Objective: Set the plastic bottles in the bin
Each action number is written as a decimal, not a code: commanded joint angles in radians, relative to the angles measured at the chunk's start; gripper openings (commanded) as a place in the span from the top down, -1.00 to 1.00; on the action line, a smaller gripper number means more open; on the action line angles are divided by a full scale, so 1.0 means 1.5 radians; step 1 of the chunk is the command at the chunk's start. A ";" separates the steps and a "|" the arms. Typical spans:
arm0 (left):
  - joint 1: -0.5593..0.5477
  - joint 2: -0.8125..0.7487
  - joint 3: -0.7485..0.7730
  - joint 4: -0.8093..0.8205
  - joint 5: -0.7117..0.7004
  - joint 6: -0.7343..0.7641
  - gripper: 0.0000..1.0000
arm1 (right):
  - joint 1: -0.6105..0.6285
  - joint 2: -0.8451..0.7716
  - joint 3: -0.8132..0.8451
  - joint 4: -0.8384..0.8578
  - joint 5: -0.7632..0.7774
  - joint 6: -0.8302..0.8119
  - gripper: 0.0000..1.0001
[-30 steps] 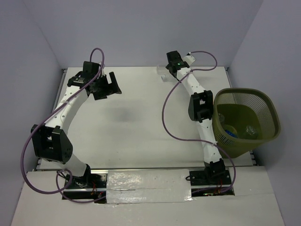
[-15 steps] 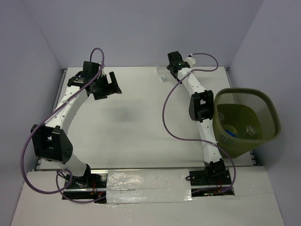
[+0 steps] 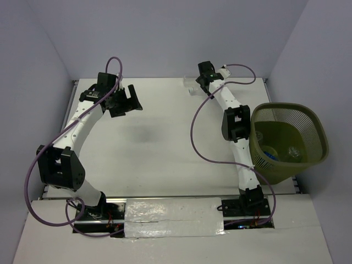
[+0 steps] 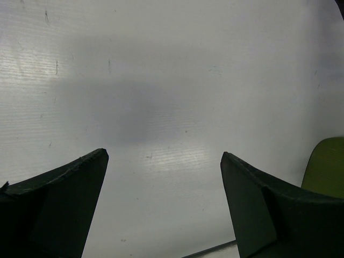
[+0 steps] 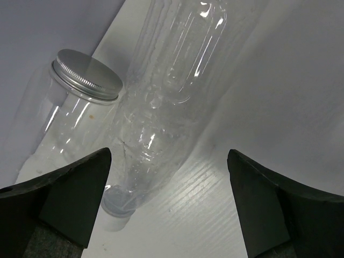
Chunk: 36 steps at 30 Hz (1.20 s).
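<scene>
Jaws of the left gripper [image 4: 164, 156] stand spread as wide as they go, with nothing between them, above the far left part of the white bench [image 3: 159, 143]. This arm looks just as it did a second ago, so I judge it idle for now.

Right of the middle, the right gripper [image 5: 169, 155] has crept a little further toward the bench's far edge over the last second. It is wide open and holds nothing yet. Its fingers now straddle the neck end of a clear unlabelled plastic bottle [image 5: 172, 80], which lies on its side with the cap toward the wrist camera. The reach looks nearly done, and closing seems the next move.

Close against that bottle, on the wrist view's left side, sits a clear round jar with a silver screw lid [image 5: 75, 113]. Whether they touch I cannot tell. It is no bottle, and the finger on that side must slip in without catching it.

Furthest right, the olive-green mesh bin [image 3: 285, 105] sits at the bench's right edge, well apart from the gripper.

Counted: one bin, one jar, and three bottles that I can make out. These are the one on the bench, a blue-labelled bottle [image 3: 269, 153] and a second clear bottle [image 3: 294, 153], both low inside the bin. A fourth I cannot find.
</scene>
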 commanded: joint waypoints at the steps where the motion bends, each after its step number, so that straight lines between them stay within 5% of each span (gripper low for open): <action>1: 0.003 0.000 0.000 0.023 0.007 0.013 -0.99 | -0.004 -0.017 -0.020 -0.010 0.009 0.012 -0.90; 16: 0.003 0.010 -0.007 0.039 0.029 0.005 -0.99 | 0.005 -0.114 -0.166 -0.026 0.044 0.013 -0.94; 25: 0.003 -0.002 -0.013 0.040 0.028 0.007 -0.99 | 0.025 -0.146 -0.171 0.007 0.086 -0.025 -0.05; 36: 0.003 -0.013 -0.004 0.035 0.029 0.010 -0.99 | 0.113 -0.238 -0.116 0.056 0.109 -0.169 0.03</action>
